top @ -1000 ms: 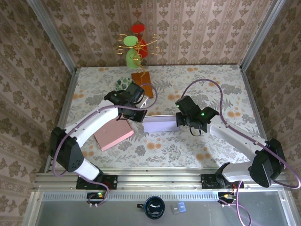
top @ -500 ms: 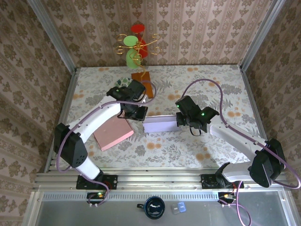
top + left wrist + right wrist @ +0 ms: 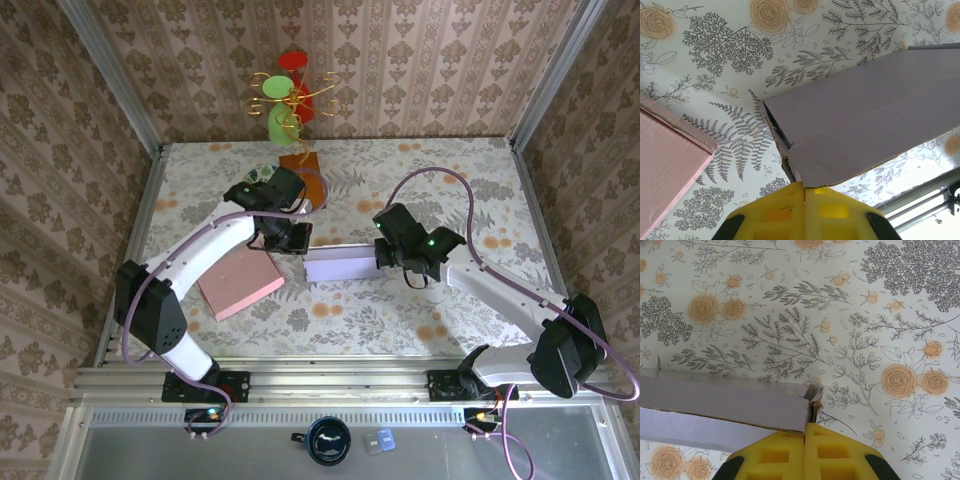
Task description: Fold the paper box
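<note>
Cardboard in pale lilac forms the long, flat-sided box [image 3: 340,265] lying at the middle of the table [image 3: 470,190], which wears a cloth printed with grey ferns and orange roses. At the box's 9 o'clock end the left gripper [image 3: 290,240] has its yellow foam fingers [image 3: 780,215] pressed flat together, pinching the thin raw edge of a corner where the open end shows a dark slit. At the 3 o'clock end the right gripper [image 3: 383,258] is closed the same way, its fingers [image 3: 832,455] nipping a small crumpled tab of card. A second box [image 3: 240,283], pink and squarish with a matte face, lies at about 8 o'clock from the lilac one, near it but apart. At the table's 12 o'clock edge stands a wire ornament [image 3: 288,100] with green and red discs on a brown block.
</note>
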